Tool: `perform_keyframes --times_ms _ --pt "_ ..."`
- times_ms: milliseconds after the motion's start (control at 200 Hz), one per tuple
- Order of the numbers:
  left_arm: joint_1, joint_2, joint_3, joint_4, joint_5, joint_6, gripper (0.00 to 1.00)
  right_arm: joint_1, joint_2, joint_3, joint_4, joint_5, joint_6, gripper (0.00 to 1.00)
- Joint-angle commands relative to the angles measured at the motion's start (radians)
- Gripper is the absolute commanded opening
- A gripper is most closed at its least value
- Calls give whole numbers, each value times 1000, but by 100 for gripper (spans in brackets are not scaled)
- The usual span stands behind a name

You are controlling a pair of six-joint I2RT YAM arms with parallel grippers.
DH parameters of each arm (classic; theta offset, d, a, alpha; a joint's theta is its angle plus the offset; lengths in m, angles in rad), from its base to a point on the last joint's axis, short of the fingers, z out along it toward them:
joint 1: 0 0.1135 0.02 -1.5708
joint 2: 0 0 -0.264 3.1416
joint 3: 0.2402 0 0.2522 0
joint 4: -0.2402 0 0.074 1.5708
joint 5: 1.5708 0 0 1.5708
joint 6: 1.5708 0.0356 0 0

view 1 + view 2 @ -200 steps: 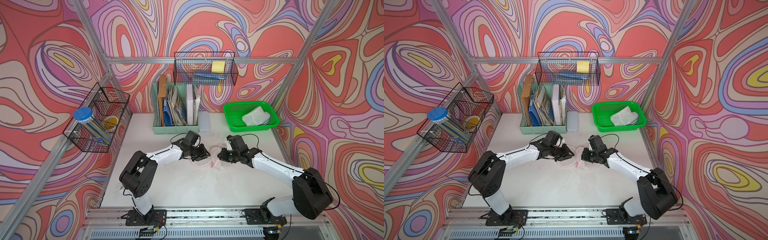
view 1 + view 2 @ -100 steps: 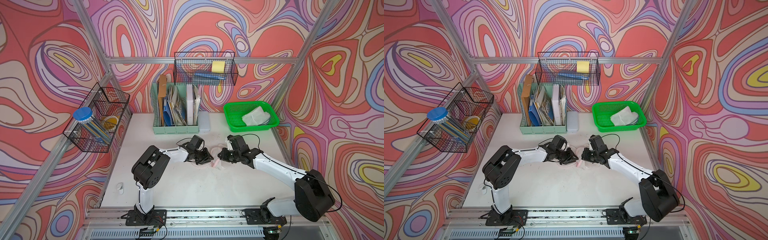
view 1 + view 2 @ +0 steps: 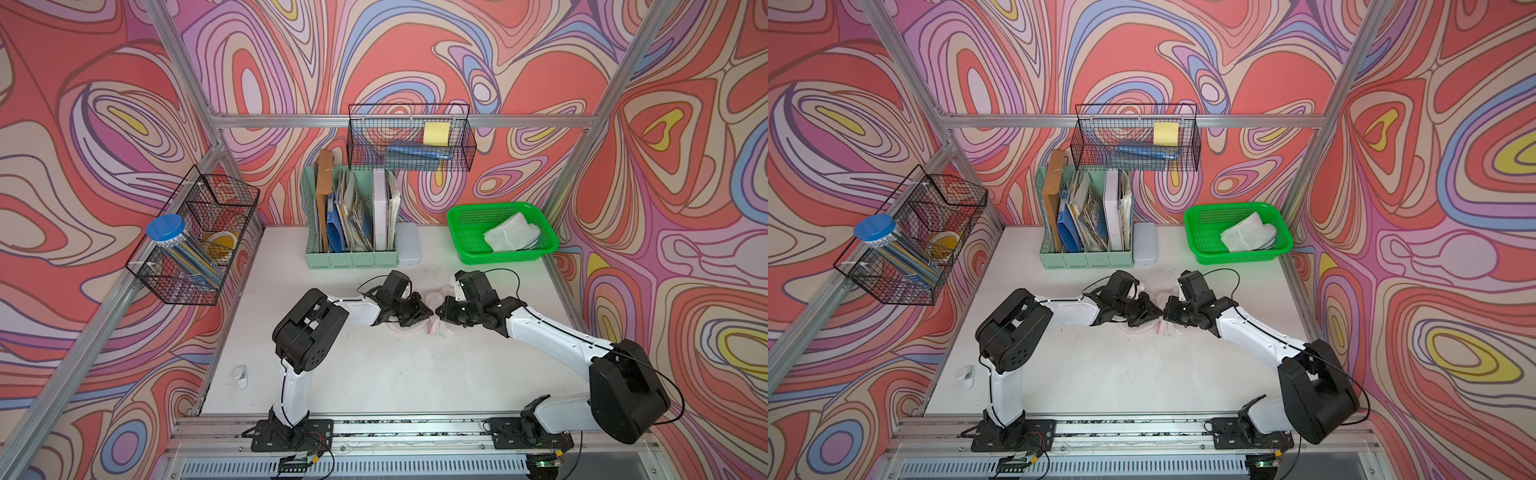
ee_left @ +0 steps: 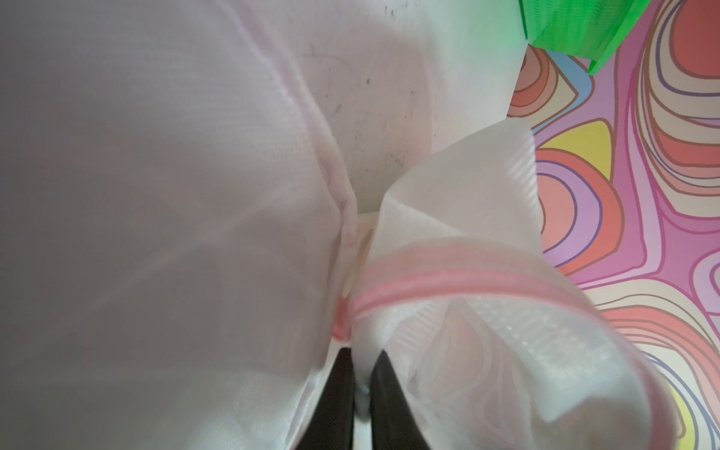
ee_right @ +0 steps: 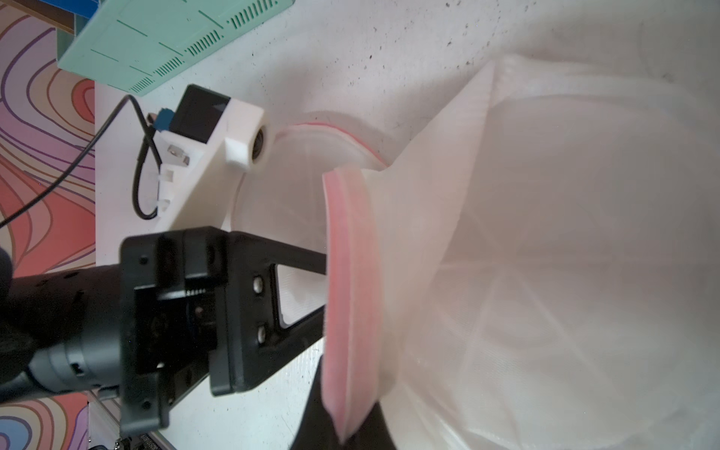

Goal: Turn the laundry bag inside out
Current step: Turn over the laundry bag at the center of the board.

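**Both sets of fingers clamped on the bag, tip to tip at mid-surface**

The left fingers (image 4: 331, 397) are closed, with thin white mesh pinched between them. In the right wrist view they run in behind the pink hem (image 5: 350, 292), so they appear to be reaching through the mouth. The right fingers (image 5: 311, 419) are closed on that hem, clamping its folded edge. The laundry bag (image 5: 545, 241) is bunched between the two, lying on the surface (image 3: 374, 374) about midway between the arms. Its loose body spreads out past the right fingers.

The bag's long axis seems to run from arm to arm. The pinched inner mesh lies on the right arm's side of the hem. The likely pull is therefore back toward the left base, out through the mouth, with the right fingers anchoring the rim.
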Motion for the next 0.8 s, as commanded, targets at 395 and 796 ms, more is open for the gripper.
perform_keyframes --times_ms 395,796 --pt "61 -186 32 -338 -60 142 0 -130 -108 -21 -90 43 -80 0" --pt "116 -221 211 -667 -33 364 0 -150 -118 -47 -45 -73 -132 36"
